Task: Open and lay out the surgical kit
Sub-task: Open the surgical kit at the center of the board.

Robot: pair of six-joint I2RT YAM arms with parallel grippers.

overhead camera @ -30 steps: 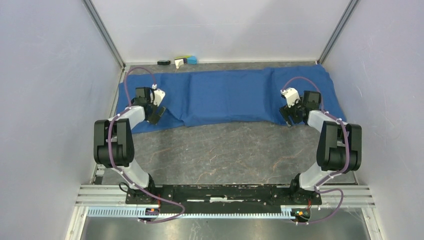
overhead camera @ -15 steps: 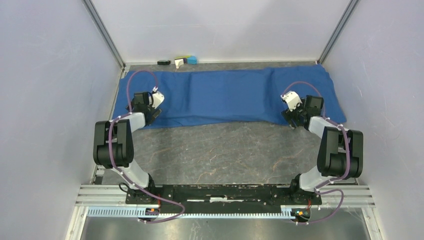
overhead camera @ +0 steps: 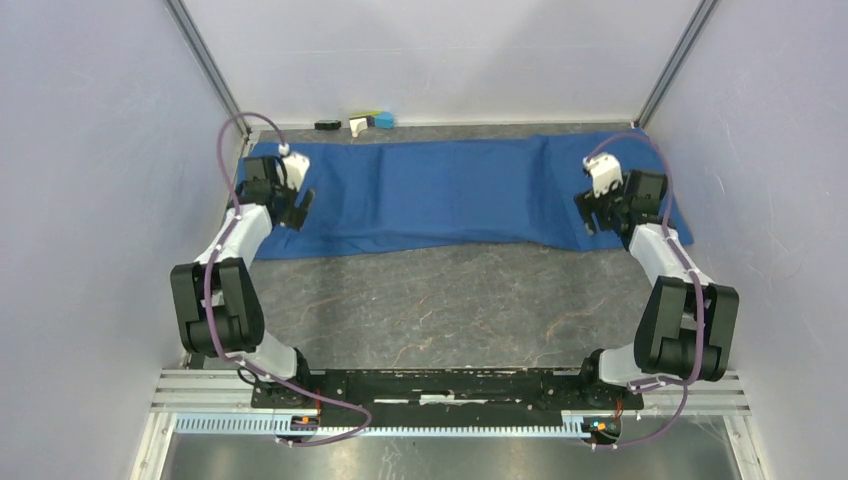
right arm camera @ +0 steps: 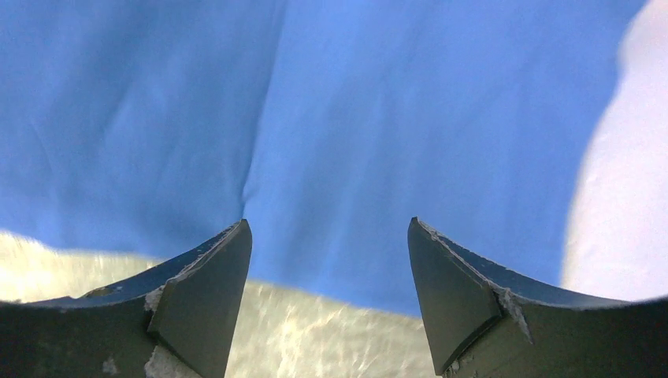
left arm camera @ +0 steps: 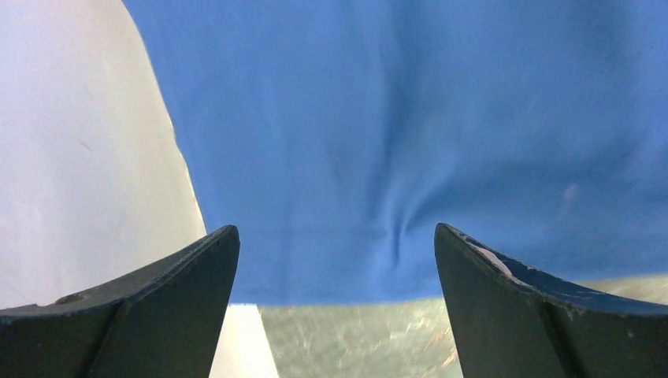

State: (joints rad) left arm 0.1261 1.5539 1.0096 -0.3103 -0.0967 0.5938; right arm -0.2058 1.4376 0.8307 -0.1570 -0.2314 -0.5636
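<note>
Plain blue cloth wrap (overhead camera: 455, 193)

Pale walls (overhead camera: 90, 150) boxed in a grey counter (overhead camera: 430, 300).
Plain whitish panels closed three sides, with slanting metal posts (overhead camera: 208, 65) at the back corners; the marbled counter lay evenly lit, an aluminium rail (overhead camera: 200, 385) along its near edge.

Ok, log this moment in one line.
blue cloth wrap: spread at far side | left tool: open, over left end | right tool: open, over right end
</note>
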